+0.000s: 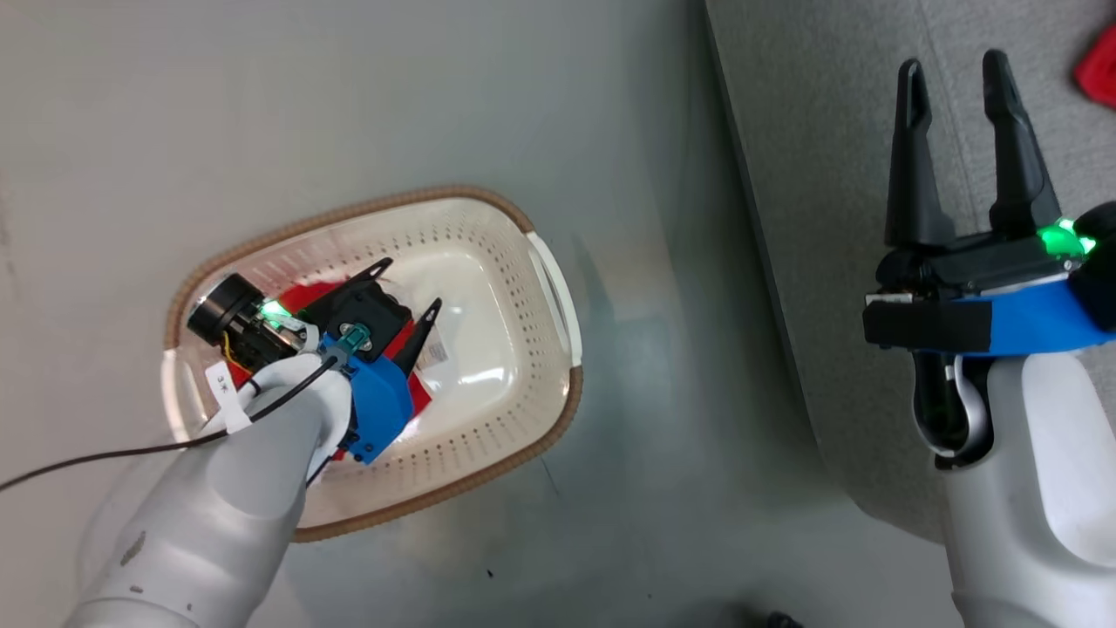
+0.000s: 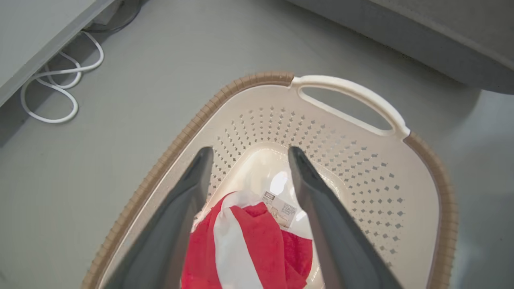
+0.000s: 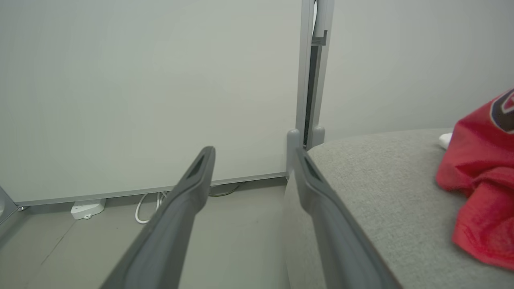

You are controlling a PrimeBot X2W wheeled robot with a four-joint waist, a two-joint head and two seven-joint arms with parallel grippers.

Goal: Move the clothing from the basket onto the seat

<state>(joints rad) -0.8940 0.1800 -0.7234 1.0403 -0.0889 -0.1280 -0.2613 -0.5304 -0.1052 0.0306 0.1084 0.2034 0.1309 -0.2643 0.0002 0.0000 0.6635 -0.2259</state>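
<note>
Left tool (image 1: 411,283) above the basket (image 1: 514,349), fingers spread wide, nothing clamped. Wrist view: left tool (image 2: 251,150) points toward the far handle end of the basket (image 2: 249,80); the striped garment (image 2: 241,245) lies bunched on the basket bottom between the two fingers, red with a broad white band running along it. Cannot tell if either finger touches the cloth. Label (image 2: 281,208) on the bottom, part covered by the garment's far edge. From the head, bits of the striped garment (image 1: 309,295) show red around the wrist; label (image 1: 433,351) just beside the right-hand finger.

Basket stands on grey floor (image 1: 261,105), apart from the seat (image 1: 828,262). White cable (image 2: 60,96) looped on the floor by the wall.

Right tool (image 1: 953,61) held above the seat's near edge, fingers parted, empty. Its wrist view: right tool (image 3: 253,150) looks level along the seat (image 3: 381,180) toward a pale wall (image 3: 140,80).

Jersey (image 3: 478,188) lies crumpled on the seat, well to the right of the right tool, dark lettering at its upper edge. Head view catches a corner of the jersey (image 1: 1098,74) at the frame edge.
</note>
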